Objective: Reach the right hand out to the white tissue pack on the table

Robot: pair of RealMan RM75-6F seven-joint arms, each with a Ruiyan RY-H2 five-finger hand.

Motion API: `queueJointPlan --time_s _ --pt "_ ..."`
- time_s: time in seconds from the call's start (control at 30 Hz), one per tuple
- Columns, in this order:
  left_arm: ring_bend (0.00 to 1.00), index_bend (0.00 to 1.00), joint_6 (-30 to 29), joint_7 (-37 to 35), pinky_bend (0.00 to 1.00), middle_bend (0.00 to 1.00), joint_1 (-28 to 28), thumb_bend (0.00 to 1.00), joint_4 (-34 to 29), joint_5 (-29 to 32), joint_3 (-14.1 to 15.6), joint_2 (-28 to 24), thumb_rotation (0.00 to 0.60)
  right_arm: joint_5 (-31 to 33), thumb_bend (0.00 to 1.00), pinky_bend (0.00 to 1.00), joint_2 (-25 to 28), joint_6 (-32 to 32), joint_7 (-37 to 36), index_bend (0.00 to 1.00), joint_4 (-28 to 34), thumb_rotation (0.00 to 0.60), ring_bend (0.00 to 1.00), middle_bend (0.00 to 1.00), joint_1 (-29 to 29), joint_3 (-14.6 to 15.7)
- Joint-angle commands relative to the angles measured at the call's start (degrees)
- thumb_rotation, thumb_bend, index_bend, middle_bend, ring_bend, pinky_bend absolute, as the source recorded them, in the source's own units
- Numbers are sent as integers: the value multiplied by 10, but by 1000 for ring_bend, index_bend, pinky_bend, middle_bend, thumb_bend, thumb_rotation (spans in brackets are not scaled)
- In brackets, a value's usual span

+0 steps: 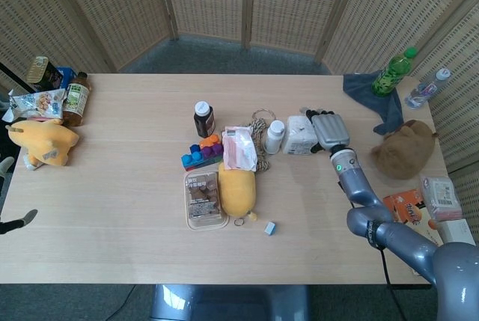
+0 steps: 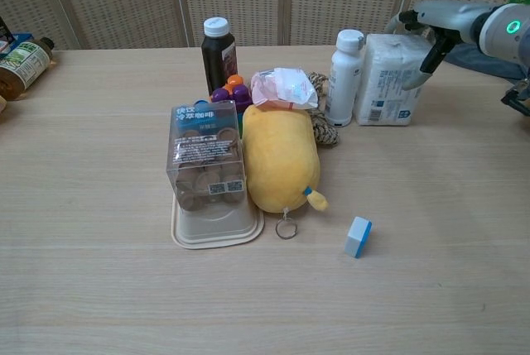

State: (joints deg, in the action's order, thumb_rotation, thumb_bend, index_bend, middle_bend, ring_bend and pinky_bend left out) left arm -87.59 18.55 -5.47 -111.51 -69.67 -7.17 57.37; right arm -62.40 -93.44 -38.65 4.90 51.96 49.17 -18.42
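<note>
The white tissue pack (image 1: 299, 135) (image 2: 392, 79) stands on the table, right of a white pill bottle (image 1: 275, 136) (image 2: 344, 75). My right hand (image 1: 329, 129) (image 2: 434, 22) is at the pack's right end. Its fingers arch over the pack's top and its thumb (image 2: 430, 59) hangs down by the pack's right side. The fingers are apart and nothing is lifted; I cannot tell whether they touch the pack. Only a dark sliver of the left hand (image 1: 18, 221) shows at the left edge of the head view.
A dark bottle (image 2: 219, 43), coloured blocks (image 1: 202, 152), a pink packet (image 2: 283, 88), a yellow plush (image 2: 280, 159), a clear snack box (image 2: 204, 159) and a small blue cube (image 2: 358, 236) crowd the middle. A grey cloth (image 1: 372, 95), green bottle (image 1: 394, 72) and brown plush (image 1: 403, 149) lie right.
</note>
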Motion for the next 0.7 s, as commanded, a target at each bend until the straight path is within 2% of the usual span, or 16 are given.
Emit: queueJointPlan --time_s 0.03,0.07,0.17,0.3,0.4,0.53,0.7 --pt "0 134 0 1 0 0 0 0 1 0 0 1 600 -10 1 572 -13 -12 -6 452 -23 600 563 667 -1 9" --pt "0 133 0 1 0 0 0 0 1 0 0 1 600 -15 4 612 -18 -18 -12 495 -31 600 608 714 -2 11" --pt "0 134 -1 1 0 0 0 0 3 0 -1 2 600 -23 21 677 -27 -25 -26 549 -48 600 677 776 -4 15" --pt "0 134 0 2 0 0 -1 0 3 1 -1 3 600 -43 36 692 -24 -53 -38 558 -47 600 691 788 -7 18" --pt "0 135 3 1 0 0 -2 0 3 1 0 3 600 -55 37 692 -3 -79 -29 560 -21 600 691 789 -10 17" --pt "0 135 6 -3 0 0 -2 0 0 -2 2 2 600 -51 42 692 44 -115 3 563 53 600 690 788 -19 3" --pt "0 134 5 -14 0 0 0 0 -9 -11 3 -4 600 -27 45 692 123 -166 85 563 192 600 691 788 -32 -24"
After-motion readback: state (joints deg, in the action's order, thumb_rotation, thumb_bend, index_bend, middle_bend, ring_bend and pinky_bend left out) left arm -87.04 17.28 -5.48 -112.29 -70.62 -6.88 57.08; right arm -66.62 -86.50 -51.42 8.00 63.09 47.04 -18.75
